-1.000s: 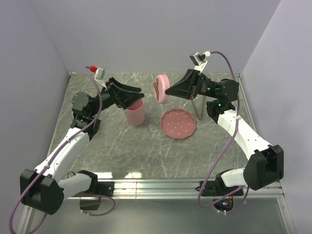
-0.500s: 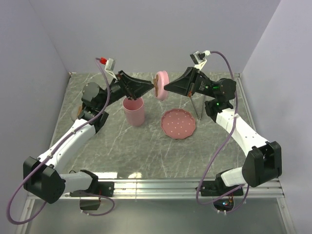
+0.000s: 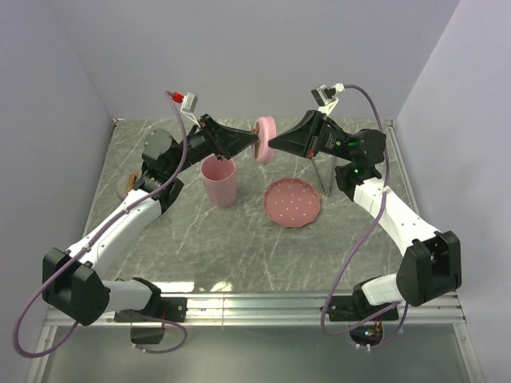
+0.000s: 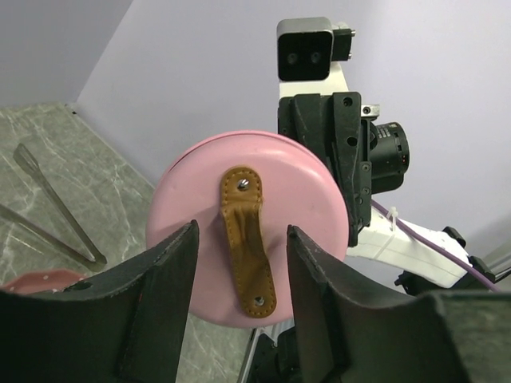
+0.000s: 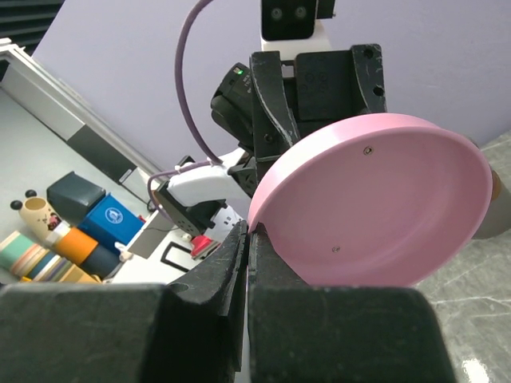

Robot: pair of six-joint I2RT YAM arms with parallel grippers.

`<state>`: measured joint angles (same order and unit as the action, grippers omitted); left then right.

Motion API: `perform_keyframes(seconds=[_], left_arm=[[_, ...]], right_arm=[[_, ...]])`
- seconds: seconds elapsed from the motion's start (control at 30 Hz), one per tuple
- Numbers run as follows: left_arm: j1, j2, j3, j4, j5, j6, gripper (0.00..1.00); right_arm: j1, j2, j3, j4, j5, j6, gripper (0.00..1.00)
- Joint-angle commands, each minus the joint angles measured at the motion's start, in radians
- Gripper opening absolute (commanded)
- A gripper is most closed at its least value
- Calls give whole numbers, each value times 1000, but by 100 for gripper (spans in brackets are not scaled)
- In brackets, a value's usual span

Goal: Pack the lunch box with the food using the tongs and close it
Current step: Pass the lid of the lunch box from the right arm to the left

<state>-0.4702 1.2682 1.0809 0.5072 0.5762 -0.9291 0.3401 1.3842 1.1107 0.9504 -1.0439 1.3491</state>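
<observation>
Bare marble table point(image 3: 239, 247) across the lower centre of the top view, between left arm point(image 3: 120, 227) and right arm point(image 3: 399, 219): the widest way in. Barred at upper centre by the lid point(image 3: 267, 128), on edge in the air, pinched at the rim by the right gripper point(image 3: 273, 146) and faced from the left by the left gripper point(image 3: 252, 147). Just below, the upright lunch box point(image 3: 220, 183); right of it the plate point(image 3: 293, 202), with a narrow lane between. Tongs point(image 3: 322, 171) tucked behind the right arm at upper right. In the left wrist view, slim gaps either side of the strap point(image 4: 246, 231), inside the fingers point(image 4: 164, 303).
</observation>
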Motion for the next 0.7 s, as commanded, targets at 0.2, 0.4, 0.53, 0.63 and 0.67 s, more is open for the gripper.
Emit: perform_keyframes(seconds=[0.2, 0.4, 0.53, 0.63, 0.67], left_arm=[[-19, 20, 73, 11, -21, 22, 38], [-25, 14, 67, -2, -21, 36, 9], [-25, 7, 66, -19, -21, 45, 1], [-25, -6, 67, -45, -22, 68, 1], [-21, -9, 70, -71, -24, 84, 1]], right_arm=[[13, -11, 3, 50, 18, -5, 0], [11, -8, 18, 39, 16, -7, 0], [11, -10, 40, -95, 2, -83, 9], [7, -8, 54, -145, -11, -125, 28], [4, -8, 58, -169, -16, -139, 35]])
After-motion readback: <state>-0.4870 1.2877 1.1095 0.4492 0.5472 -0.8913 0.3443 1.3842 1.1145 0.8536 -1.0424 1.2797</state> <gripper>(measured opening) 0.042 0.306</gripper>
